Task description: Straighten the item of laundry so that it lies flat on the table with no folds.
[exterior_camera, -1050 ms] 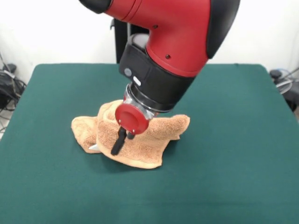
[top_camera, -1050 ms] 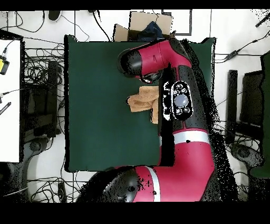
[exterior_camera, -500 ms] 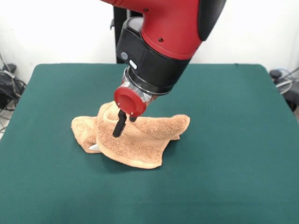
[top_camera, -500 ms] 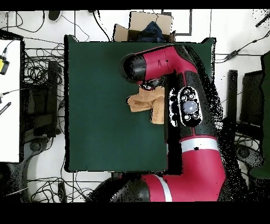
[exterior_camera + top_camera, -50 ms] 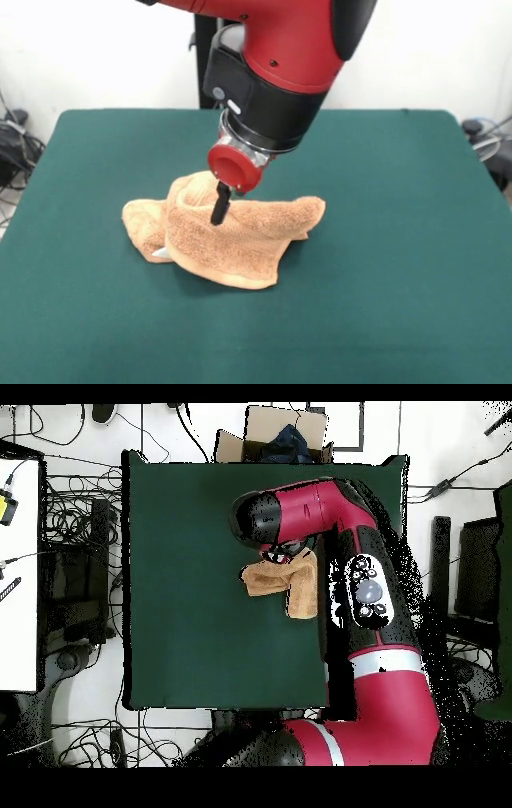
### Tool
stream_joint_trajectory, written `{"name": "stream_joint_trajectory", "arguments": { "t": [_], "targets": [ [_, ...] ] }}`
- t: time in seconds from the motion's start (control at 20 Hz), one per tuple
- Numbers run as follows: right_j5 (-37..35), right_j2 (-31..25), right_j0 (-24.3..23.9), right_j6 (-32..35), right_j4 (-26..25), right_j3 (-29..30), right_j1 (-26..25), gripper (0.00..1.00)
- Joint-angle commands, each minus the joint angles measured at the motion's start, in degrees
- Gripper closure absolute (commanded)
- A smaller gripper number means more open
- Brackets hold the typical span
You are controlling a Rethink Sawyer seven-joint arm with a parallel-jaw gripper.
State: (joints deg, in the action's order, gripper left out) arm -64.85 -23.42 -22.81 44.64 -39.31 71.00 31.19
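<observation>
Towel [image 5: 228, 236]: orange-tan terry cloth, being shown crumpled and folded over itself in several layers, not flat. In the front view it is lying a little toward 9 o'clock of the table's middle, with one lobe bunched at its 9 o'clock side, a raised hump at 12 o'clock and a broader flap reaching toward 3 o'clock. A small white tag is peeking out at its lower 9 o'clock edge. In the overhead view the towel [image 5: 280, 577] is being partly covered by the arm, with a strip of it hanging toward 6 o'clock.

Table [image 5: 384, 304]: dark green top, much wider than the towel, being left bare on all sides of the cloth.

Gripper [image 5: 218, 210]: black fingers below a round red cap, being held pointing down at the towel's upper middle, just toward 6 o'clock of the hump. The tips are being seen at the cloth's surface; whether they are pressing into it cannot be told. The fingers are appearing as one narrow dark bar with no gap visible, so the jaws are being read as closed, with no cloth seen pinched between them.

Arm [image 5: 276, 64]: red and black, being seen coming down from 12 o'clock over the towel.
</observation>
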Motion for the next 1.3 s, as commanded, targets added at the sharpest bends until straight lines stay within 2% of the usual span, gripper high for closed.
{"name": "stream_joint_trajectory", "arguments": {
  "t": [0.05, 0.65, 0.95, 1.3],
  "targets": [
    [1.4, -6.1, -0.5, -13.4, 0.9, 11.3, -0.3, 0.00],
    [2.3, -6.3, 0.4, -8.6, 2.6, 16.3, 0.9, 0.00],
    [7.0, -6.5, -0.7, -7.8, 0.7, 18.4, -0.4, 0.00],
    [17.1, -6.8, -1.2, -6.0, -1.7, 20.1, -2.1, 0.00]
  ]
}}
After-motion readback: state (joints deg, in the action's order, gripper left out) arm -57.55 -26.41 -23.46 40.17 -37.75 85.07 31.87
